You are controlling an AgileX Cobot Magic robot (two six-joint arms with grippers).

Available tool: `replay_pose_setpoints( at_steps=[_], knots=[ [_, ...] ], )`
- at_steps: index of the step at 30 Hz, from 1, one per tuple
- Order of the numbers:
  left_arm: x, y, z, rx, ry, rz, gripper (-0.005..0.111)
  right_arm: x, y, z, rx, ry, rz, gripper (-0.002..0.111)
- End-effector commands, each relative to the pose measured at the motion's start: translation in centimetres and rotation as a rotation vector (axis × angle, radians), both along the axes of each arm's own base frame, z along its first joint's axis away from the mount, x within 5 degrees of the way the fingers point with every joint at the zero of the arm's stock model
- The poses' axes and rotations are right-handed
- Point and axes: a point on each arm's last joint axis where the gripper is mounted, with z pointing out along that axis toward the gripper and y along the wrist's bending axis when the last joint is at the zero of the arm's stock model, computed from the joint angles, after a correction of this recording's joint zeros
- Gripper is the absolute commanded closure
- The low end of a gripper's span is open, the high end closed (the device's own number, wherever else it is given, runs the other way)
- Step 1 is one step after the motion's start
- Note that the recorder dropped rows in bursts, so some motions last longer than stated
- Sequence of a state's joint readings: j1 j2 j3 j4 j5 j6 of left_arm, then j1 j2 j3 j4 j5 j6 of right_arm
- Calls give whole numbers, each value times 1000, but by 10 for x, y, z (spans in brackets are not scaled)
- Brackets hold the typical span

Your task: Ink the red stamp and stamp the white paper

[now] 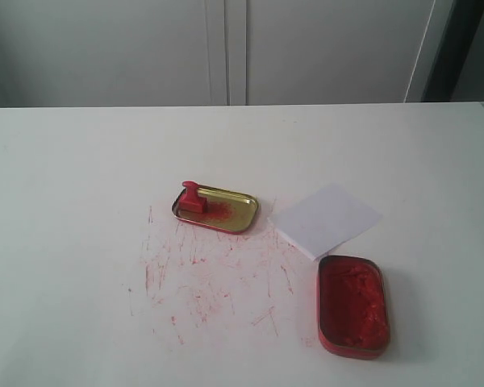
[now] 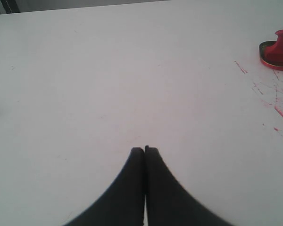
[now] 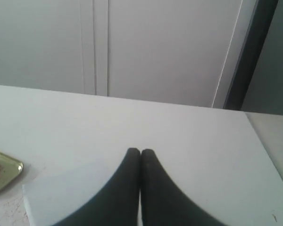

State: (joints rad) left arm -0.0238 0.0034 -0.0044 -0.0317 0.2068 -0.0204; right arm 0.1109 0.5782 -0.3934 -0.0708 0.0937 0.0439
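Closed and empty: my left gripper [image 2: 145,149], right gripper [image 3: 140,151] likewise, white paper [image 3: 61,197] just beyond it, blank. Farther out, red stamp [image 1: 191,197] stands in gold lid [image 1: 238,210]; red ink tin [image 1: 351,351] open. I judge nothing begun: inking, stamping remain

My left fingers [image 2: 127,197] and right fingers [image 3: 125,193] are matte black. Ahead of the left pair, the tabletop [image 2: 108,70] is white, streaked with thin red scratches; the red stamp [image 2: 278,49] is uniformly red. By the right pair, the white paper [image 3: 61,197] is plain, the lid [image 3: 2,172] gold with red smudges. The ink tin [image 1: 353,306] is deep red throughout.
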Motion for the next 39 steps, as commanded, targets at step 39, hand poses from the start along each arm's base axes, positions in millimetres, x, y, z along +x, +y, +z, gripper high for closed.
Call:
replay_pose_setpoints(
  at_steps=[39],
  knots=[
    [0,0,-1,0,-3,3,107,204,38,-21,-58,807,23,108]
  ],
)
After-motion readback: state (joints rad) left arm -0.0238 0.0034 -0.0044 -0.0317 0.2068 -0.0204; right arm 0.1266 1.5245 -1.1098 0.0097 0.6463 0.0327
